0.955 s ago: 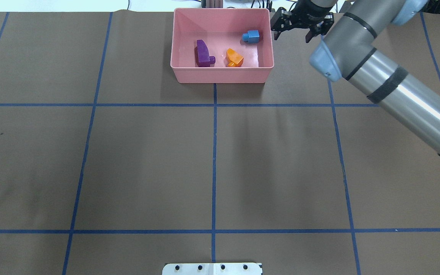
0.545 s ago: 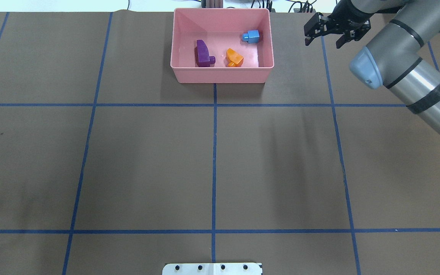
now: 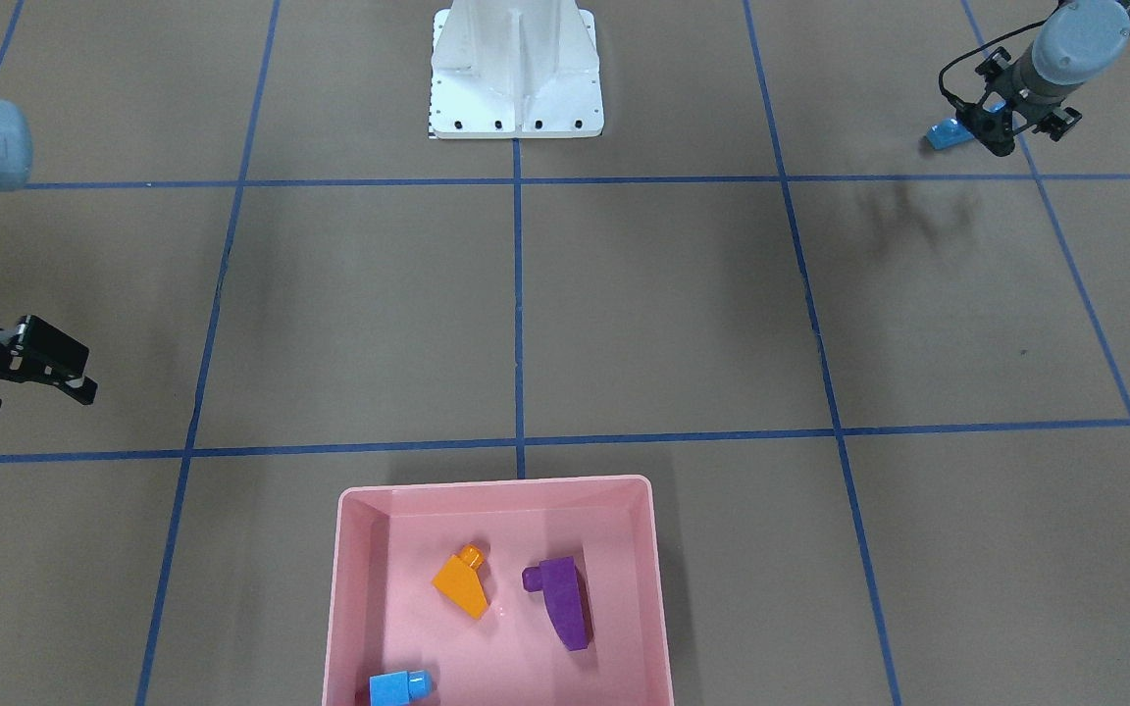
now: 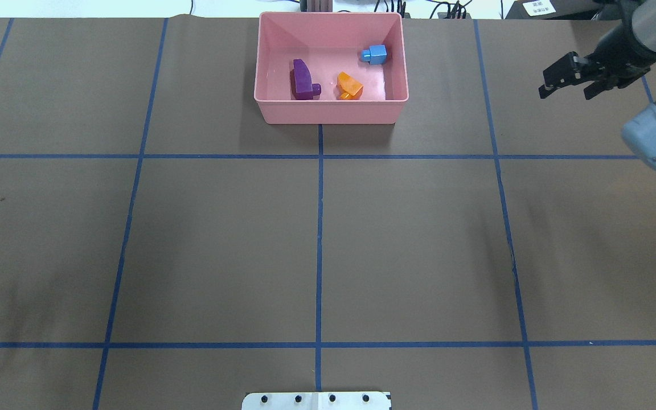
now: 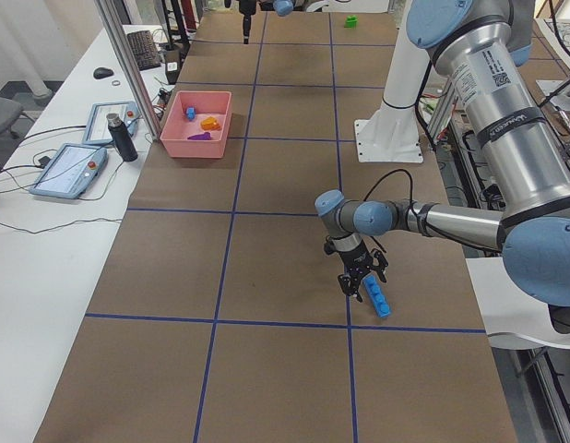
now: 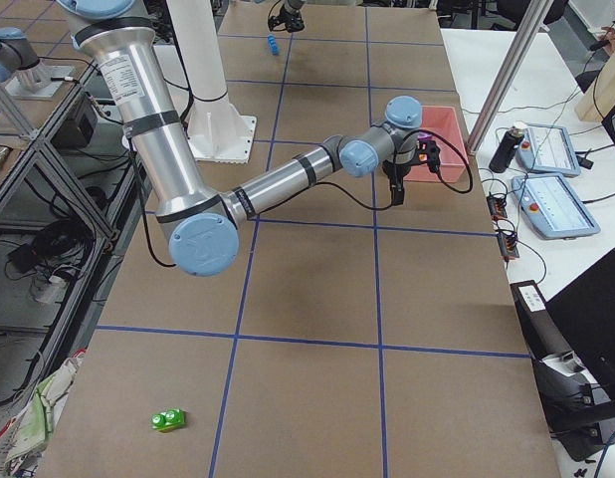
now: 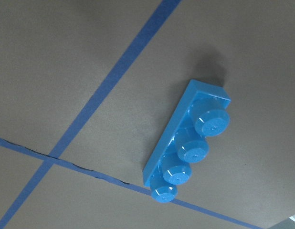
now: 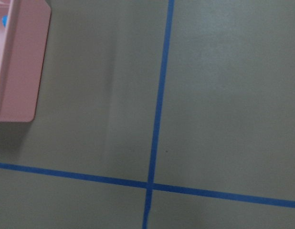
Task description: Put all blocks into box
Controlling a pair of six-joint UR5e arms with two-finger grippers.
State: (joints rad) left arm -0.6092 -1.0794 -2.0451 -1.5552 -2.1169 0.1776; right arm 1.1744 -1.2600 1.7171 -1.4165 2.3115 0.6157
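Observation:
The pink box stands at the table's far middle and holds the purple sloped brick, the orange sloped brick and the small blue brick. My right gripper is open and empty, well to the right of the box, above the table. The long blue four-stud brick lies on the table by a tape line. My left gripper hovers right beside it, open, not holding it. The green brick lies alone on the table's right end.
The white metal base stands at the robot's edge of the table. Blue tape lines grid the brown table. Tablets and a dark bottle sit on the bench behind the box.
My right arm has swung to the right, away from the box's right rim, with its gripper still open and empty. The bricks in the box have not moved.

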